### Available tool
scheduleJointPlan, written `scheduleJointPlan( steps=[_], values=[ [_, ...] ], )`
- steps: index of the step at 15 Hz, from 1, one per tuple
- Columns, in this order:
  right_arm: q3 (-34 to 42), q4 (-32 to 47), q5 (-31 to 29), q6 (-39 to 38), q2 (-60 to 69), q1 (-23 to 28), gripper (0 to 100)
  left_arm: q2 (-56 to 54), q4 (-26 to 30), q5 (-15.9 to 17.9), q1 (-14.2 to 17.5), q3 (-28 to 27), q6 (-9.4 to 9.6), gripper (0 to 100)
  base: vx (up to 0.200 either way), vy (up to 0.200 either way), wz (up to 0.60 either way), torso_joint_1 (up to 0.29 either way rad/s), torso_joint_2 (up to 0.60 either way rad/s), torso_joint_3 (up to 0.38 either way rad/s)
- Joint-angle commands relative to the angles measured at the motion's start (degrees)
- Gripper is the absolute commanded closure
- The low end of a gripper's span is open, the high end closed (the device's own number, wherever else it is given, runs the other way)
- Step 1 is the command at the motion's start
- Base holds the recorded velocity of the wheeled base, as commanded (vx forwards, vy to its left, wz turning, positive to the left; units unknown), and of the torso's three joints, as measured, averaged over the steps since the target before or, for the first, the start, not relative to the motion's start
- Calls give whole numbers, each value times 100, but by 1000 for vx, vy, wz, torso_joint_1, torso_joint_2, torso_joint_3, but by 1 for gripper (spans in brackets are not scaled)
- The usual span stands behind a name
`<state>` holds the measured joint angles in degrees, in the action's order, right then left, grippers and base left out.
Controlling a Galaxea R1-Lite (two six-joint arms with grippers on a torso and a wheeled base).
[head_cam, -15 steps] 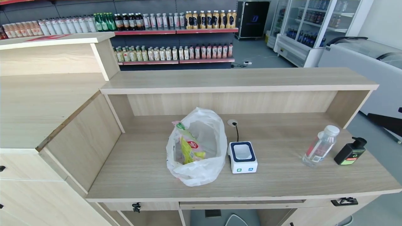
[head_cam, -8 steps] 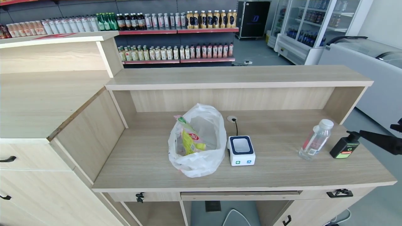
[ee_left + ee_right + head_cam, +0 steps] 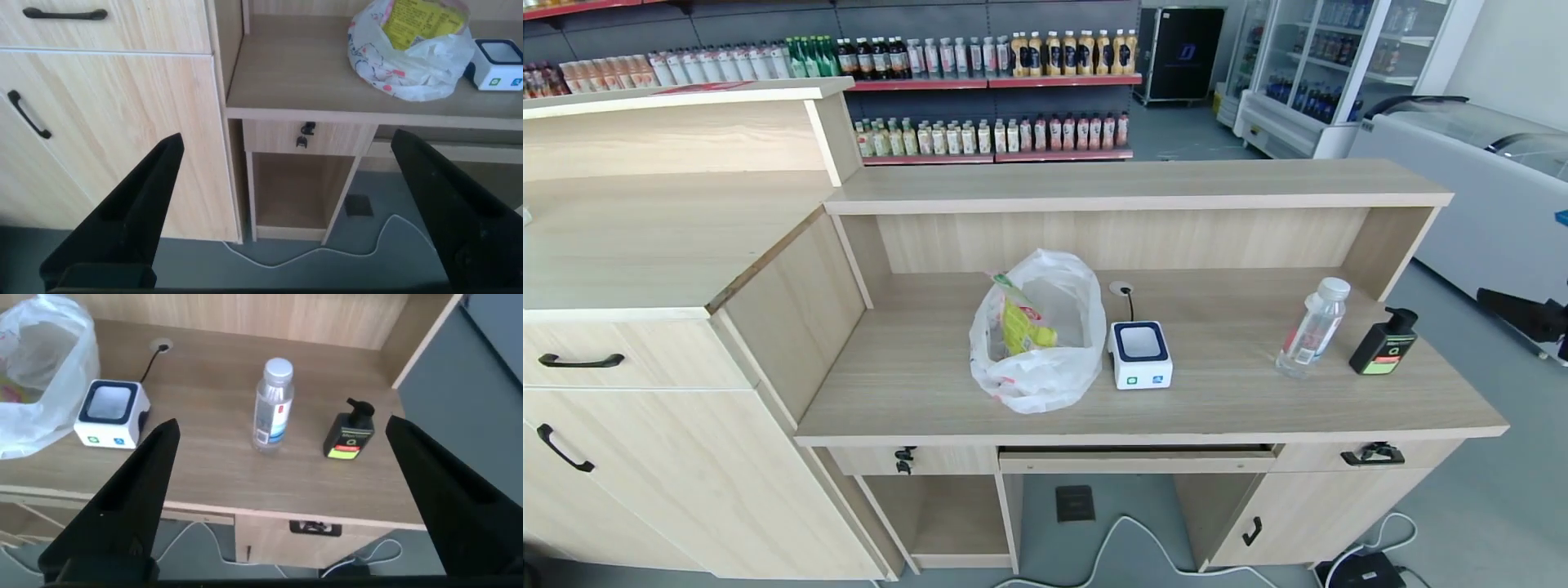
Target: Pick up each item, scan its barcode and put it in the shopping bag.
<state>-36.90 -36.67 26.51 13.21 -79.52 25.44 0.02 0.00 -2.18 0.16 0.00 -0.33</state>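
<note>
Before the counter, left claw and right claw agape.

The light is bright and even across the tabletop; its exact source I cannot tell. Around the scanner there are no hard shadows. Behind the scanner, a soft darker band lies on the back panel under the upper board. The shopping bag, just left of the scanner, lets light pass through its thin plastic. The water bottle, right of the scanner, throws almost no shadow. Below the scanner, the open space under the tabletop is dimmer. Far right of the scanner, the freezer lid carries pale reflections. Straight edges bend near the borders of the head view. The left tool and right tool appear as flat black shapes without detail.
</note>
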Motion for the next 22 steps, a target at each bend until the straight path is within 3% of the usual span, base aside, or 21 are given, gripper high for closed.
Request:
scheduleJointPlan(
  steps=[1, 7, 12, 17, 22],
  values=[
    [-133, -7, -94, -3, -459, 110, 0, -2, 0, -2, 2, 0, -2, 0, 0, 0, 0, 0, 0, 0],
    [-819, -24, -621, -21, -1241, 128, 0, -2, 0, -2, 2, 0, -2, 0, 0, 0, 0, 0, 0, 0],
    [-1065, 81, -674, 656, -2410, 725, 0, -2, 0, -2, 2, 0, -2, 0, 0, 0, 0, 0, 0, 0],
    [-2339, 81, -656, 920, -3579, 567, 0, -2, 0, -2, 2, 0, -2, 0, 0, 0, 0, 0, 0, 0],
    [-2761, 46, -533, 902, -4019, 189, 0, -2, 0, -2, -7, 0, -2, 0, 0, 0, 0, 0, 0, 0]
  ],
)
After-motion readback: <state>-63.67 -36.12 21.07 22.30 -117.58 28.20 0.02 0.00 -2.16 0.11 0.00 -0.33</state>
